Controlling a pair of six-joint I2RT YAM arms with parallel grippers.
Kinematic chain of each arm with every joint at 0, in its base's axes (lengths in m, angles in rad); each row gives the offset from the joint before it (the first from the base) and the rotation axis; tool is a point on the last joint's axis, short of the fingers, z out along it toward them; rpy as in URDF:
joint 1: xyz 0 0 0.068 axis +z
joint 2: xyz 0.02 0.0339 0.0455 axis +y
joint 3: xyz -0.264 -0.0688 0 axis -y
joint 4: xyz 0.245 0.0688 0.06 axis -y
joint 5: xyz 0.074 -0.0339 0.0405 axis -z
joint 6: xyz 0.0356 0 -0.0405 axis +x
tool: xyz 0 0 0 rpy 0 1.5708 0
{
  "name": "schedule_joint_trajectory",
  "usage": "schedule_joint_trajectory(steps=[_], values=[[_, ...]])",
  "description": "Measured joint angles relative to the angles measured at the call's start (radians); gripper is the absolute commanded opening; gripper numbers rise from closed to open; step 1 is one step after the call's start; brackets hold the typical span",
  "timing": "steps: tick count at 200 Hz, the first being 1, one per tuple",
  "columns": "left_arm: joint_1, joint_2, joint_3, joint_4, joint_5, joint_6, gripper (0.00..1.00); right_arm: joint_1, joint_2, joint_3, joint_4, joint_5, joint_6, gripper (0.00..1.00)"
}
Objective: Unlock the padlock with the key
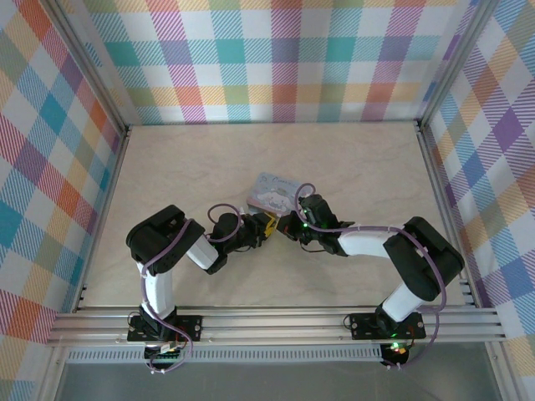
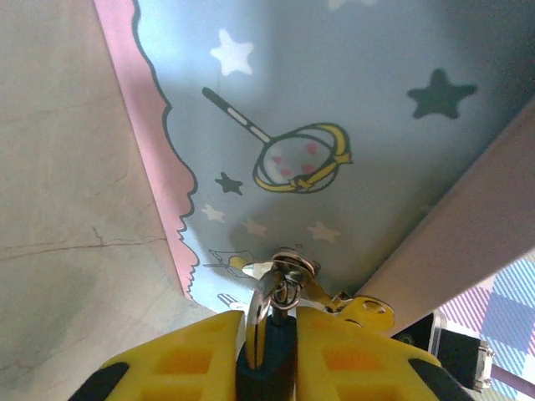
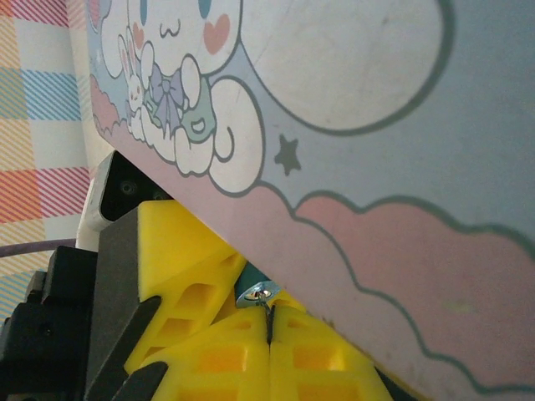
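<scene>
The small dark-blue padlock (image 2: 272, 368) hangs by its silver shackle (image 2: 257, 313) from a metal ring (image 2: 290, 271) on the cartoon tin. My left gripper (image 2: 269, 317) is shut on the padlock's body, with a yellow finger on each side. From the other side, the padlock's (image 3: 249, 278) silver keyhole face points at my right gripper (image 3: 269, 313). That gripper is shut on the thin key (image 3: 269, 326), whose tip sits at the keyhole. Both grippers meet at the tin's near edge, left (image 1: 266, 224) and right (image 1: 287, 225).
The light-blue tin (image 1: 277, 190) lies on the beige table (image 1: 351, 167), just beyond the grippers. Its printed lid (image 2: 351, 100) looms close over both wrist cameras. Checked walls (image 1: 276, 58) enclose the table on three sides. An aluminium rail (image 1: 276, 322) runs along the near edge.
</scene>
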Motion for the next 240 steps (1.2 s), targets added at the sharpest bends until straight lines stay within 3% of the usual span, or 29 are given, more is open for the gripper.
schedule_joint_trajectory(steps=[41, 128, 240], values=[[-0.003, 0.000, 0.000, 0.003, -0.005, -0.002, 0.10, -0.004, -0.007, -0.001, -0.003, -0.004, 0.016, 0.11], [-0.010, -0.054, 0.003, -0.092, -0.006, 0.053, 0.09, -0.025, -0.077, -0.013, -0.054, -0.006, -0.038, 0.33], [-0.010, -0.096, 0.034, -0.217, -0.002, 0.101, 0.09, -0.072, -0.366, -0.011, -0.285, 0.129, -0.444, 0.71]])
